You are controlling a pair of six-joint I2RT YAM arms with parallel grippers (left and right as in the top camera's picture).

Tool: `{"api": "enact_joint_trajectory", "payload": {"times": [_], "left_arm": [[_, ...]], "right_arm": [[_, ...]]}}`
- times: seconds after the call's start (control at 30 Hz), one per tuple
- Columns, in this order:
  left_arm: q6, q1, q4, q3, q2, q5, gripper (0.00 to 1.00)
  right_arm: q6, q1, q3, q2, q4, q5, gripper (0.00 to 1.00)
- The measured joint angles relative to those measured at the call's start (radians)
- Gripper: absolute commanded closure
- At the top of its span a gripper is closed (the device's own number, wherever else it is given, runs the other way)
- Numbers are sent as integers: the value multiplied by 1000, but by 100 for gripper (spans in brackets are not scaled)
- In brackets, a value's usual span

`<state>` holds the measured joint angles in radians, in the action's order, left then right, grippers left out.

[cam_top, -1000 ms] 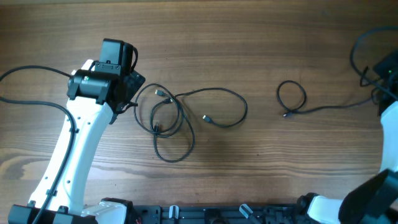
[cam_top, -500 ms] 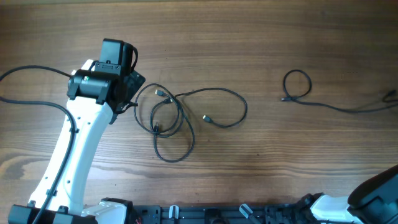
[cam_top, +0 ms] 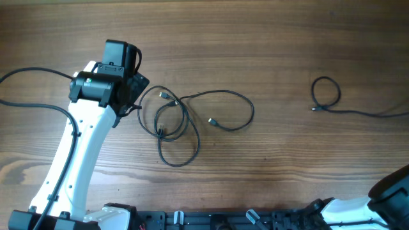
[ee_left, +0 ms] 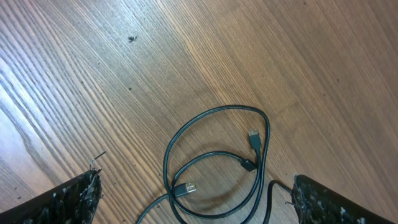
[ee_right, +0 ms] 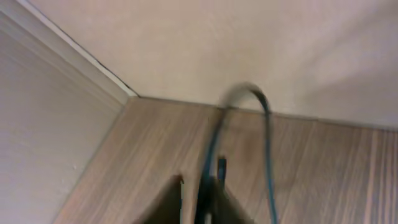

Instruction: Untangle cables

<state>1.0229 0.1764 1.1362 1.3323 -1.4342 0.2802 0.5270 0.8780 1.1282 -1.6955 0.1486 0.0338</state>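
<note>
Cable lies left-right, loop end leftward; bundle apart.

Tangled cables lie centre-left; one looped cable (well apart) trails right.

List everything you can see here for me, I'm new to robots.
Table: one, brown wood, under everything.
Cable tangle: cord count unclear, black, left of centre.
Loose cable: one, black, far right, small loop, tail off the right edge.
Left arm: one, white and black, lower left; left gripper open over the tangle's edge.
Right arm: one, white and black, bottom right corner; right gripper blurred, state unclear.
</note>
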Motion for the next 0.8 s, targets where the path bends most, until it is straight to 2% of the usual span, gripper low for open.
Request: {"api": "enact_joint_trajectory", "payload": {"times": [0.1,0.2,0.27,0.3,0.47,0.7,0.8], "left_arm": [[0,0,1,0,0,0,0],[0,0,0,0,0,0,0],[0,0,0,0,0,0,0],[0,0,1,0,0,0,0],[0,0,0,0,0,0,0],[0,0,0,0,0,0,0],[0,0,0,0,0,0,0]], "right_arm": [[-2,0,0,-25,60,4,54],[1,0,0,-71,61,4,40],[2,0,0,-86,38,8,11],[-2,0,0,-86,39,23,3],[0,0,0,-86,23,150,0],[10,1,0,-86,17,639,0],[46,0,2,-86,-41,821,0]]}}
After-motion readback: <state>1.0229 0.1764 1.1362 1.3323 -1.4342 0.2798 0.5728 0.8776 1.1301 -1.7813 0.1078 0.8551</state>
